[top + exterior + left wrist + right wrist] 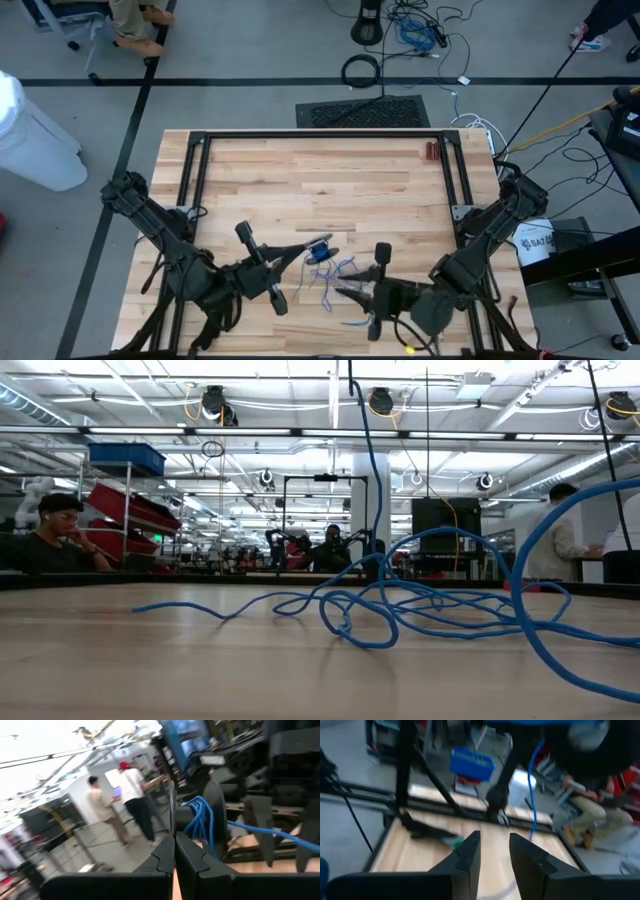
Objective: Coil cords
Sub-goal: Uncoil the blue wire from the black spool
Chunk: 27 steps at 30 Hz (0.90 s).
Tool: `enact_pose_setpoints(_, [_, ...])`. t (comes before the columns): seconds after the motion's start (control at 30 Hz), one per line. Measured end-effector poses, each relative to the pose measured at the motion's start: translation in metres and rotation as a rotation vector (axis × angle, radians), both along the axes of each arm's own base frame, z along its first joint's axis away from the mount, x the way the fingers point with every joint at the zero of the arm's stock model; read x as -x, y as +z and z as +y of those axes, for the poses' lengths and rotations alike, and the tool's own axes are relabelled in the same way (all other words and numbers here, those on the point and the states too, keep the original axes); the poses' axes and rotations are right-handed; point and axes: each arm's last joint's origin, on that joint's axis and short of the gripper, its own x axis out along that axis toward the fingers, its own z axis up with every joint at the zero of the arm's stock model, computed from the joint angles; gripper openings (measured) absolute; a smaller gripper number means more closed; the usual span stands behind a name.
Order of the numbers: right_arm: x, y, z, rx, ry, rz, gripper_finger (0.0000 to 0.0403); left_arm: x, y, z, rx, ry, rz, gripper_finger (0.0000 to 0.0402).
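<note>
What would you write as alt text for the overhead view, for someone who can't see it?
Seen from above, two dark robot arms meet at the near edge of a wooden table, where a thin blue cord lies in loose tangled loops. The left gripper holds a small bundle of that cord high above the table, while the right gripper sits beside the loops.

A pale wooden table point(300, 180) carries loose blue cord point(335, 285) sprawled toward six o'clock, and a small red object point(431, 151) near one o'clock.
</note>
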Motion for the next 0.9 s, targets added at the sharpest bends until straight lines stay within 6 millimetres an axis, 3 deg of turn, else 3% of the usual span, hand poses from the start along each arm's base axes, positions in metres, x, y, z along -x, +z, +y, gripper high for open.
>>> enact_pose_setpoints(0.27, [-0.023, -0.026, 0.004, 0.095, -0.035, 0.046, 0.0091, -0.001, 0.001, -0.002, 0.029, -0.083, -0.035, 0.0008])
enact_pose_setpoints(0.43, [-0.037, -0.046, 0.007, 0.324, -0.107, 0.102, 0.0118, 0.000, 0.001, -0.002, 0.028, -0.084, -0.034, 0.0008])
enact_pose_setpoints(0.53, [-0.037, -0.044, 0.007, 0.393, -0.219, 0.084, 0.0145, 0.000, 0.001, -0.002, 0.028, -0.084, -0.034, 0.0008])
enact_pose_setpoints(0.67, [-0.044, -0.041, -0.002, 0.354, -0.272, 0.056, 0.0170, 0.000, 0.001, -0.002, 0.027, -0.086, -0.035, 0.0008])
enact_pose_setpoints(0.9, [-0.055, -0.042, -0.018, 0.301, -0.318, 0.052, 0.0158, 0.001, 0.001, -0.005, 0.024, -0.112, -0.038, 0.0008])
